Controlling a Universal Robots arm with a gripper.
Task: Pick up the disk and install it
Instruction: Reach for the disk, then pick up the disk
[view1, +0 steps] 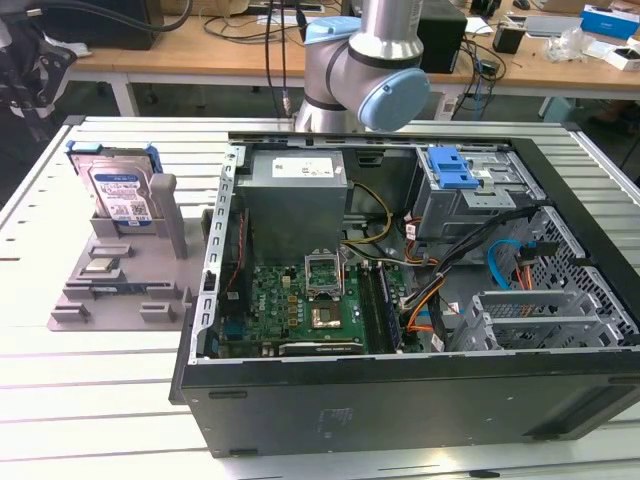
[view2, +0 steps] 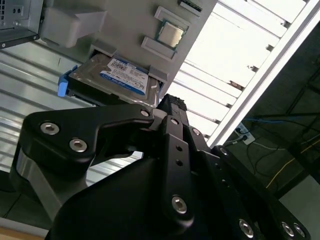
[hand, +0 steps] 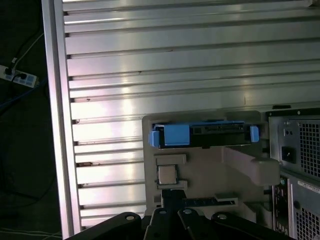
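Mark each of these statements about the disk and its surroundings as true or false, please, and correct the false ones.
1. The disk stands upright in the grey holder. True.
2. The holder is inside the computer case. False: it stands on the table beside the case, on the exterior view's left.
3. The carrier around the disk is red. False: it is bright blue.
4. The computer case is open and its motherboard shows. True.
5. The gripper has lifted the disk. False: the disk rests in the holder, and in the first wrist view the gripper is apart from it.
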